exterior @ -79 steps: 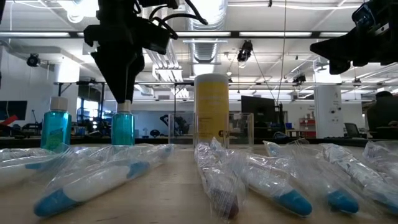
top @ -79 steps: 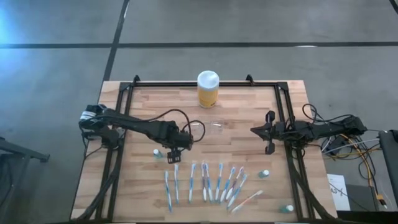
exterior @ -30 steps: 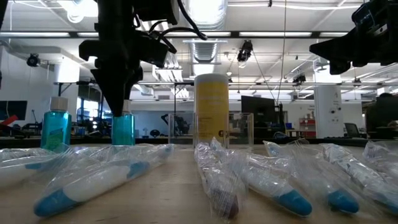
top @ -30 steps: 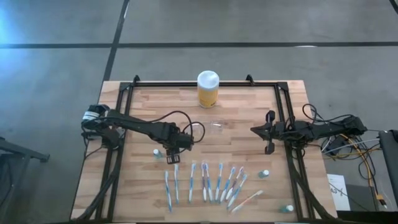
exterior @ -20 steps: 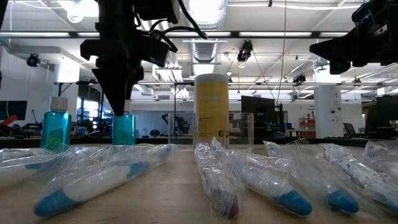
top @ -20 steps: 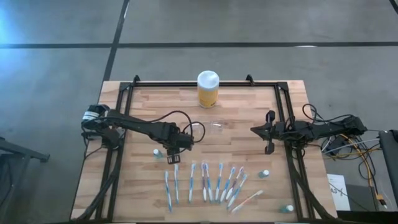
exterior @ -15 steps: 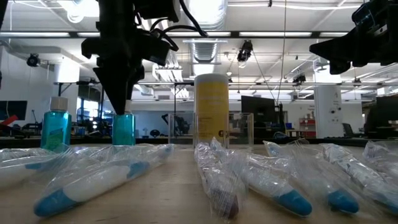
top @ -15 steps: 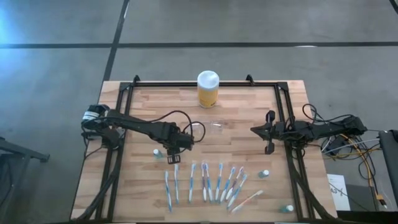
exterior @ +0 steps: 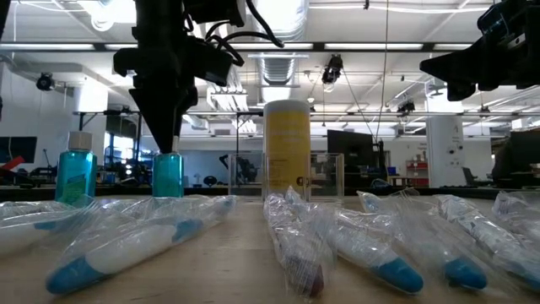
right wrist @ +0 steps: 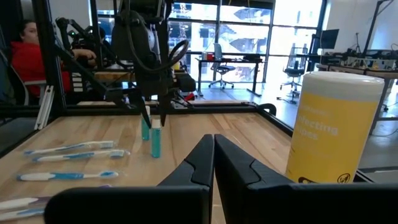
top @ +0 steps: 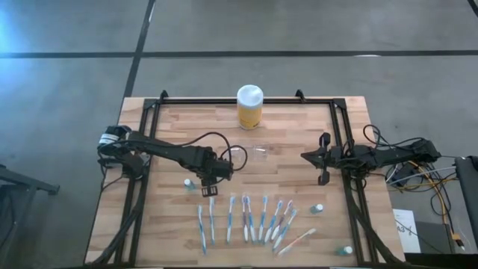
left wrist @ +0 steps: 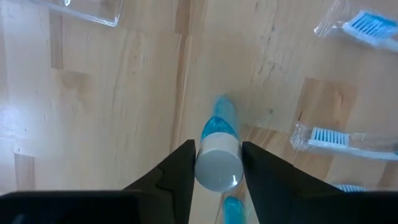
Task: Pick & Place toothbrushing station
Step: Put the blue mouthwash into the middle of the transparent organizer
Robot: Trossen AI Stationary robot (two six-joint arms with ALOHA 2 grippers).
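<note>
The toothbrushing station (top: pixel 259 152) is a low clear plastic holder resting on the table's middle, also seen in the low view (exterior: pixel 325 176). No gripper is at it. My left gripper (top: pixel 209 188) points down near the table's left middle, over a small blue bottle (exterior: pixel 167 177) with a white cap, and is shut on it. A second blue bottle (top: pixel 188 183) stands just left of it. My right gripper (top: pixel 305 157) waits shut and level at the table's right side, holding nothing. My left gripper (left wrist: pixel 217 148) has the bottle's white cap (left wrist: pixel 204 167) between its two fingers (left wrist: pixel 183 169), one on each side. The fingers come from above, pointing down. The bottle stands upright with its base on the table.
A yellow jar with a white lid (top: pixel 249 107) stands at the far middle. Several wrapped toothbrushes (top: pixel 246 218) lie in a row along the near side. Two more small bottles (top: pixel 318 209) (top: pixel 347 250) stand near right. A black frame (top: pixel 149 149) borders the table.
My left gripper has come down over the blue bottle's cap, which showed below the fingertips at first. Over the last second it has kept almost still. The bottle stands where it was.
</note>
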